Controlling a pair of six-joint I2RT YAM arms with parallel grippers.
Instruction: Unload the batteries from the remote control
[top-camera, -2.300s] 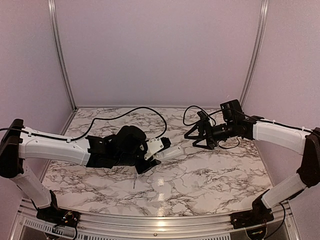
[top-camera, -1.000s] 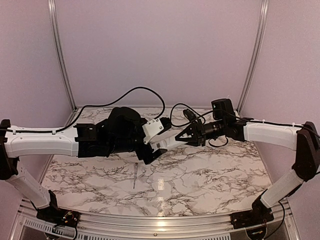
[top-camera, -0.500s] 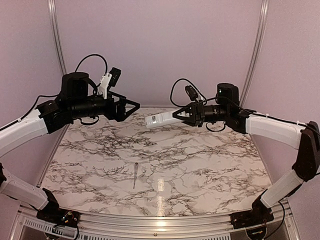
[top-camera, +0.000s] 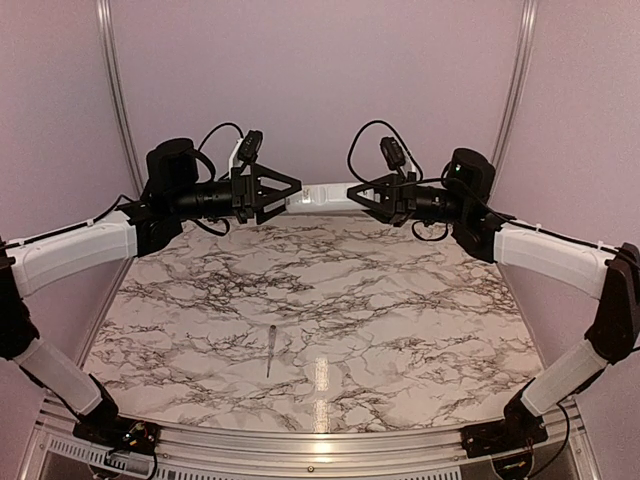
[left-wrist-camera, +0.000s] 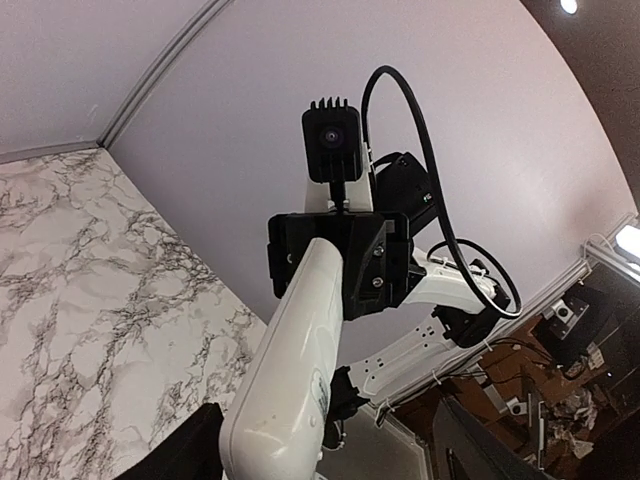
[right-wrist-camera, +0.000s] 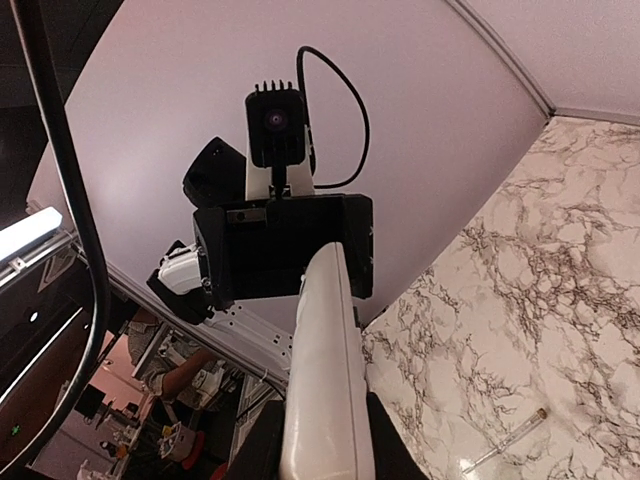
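Note:
The white remote control (top-camera: 318, 197) hangs level in the air, high above the marble table, between my two grippers. My right gripper (top-camera: 358, 197) is shut on its right end; in the right wrist view both fingers (right-wrist-camera: 265, 445) press the sides of the remote control (right-wrist-camera: 325, 350). My left gripper (top-camera: 288, 195) faces it, open, with the remote's left end between its jaws. In the left wrist view the remote control (left-wrist-camera: 300, 360) runs up from between the wide-set fingers (left-wrist-camera: 185, 450), with a clear gap on the right side. No batteries show.
A thin pale pen-like tool (top-camera: 271, 350) lies on the marble table (top-camera: 400, 320) near the front, also seen in the right wrist view as the tool (right-wrist-camera: 505, 440). Purple walls and metal corner rails close in the back and sides.
My left arm has risen until its open jaws sit around the remote's free end. My right arm has lifted the remote slightly higher and level.

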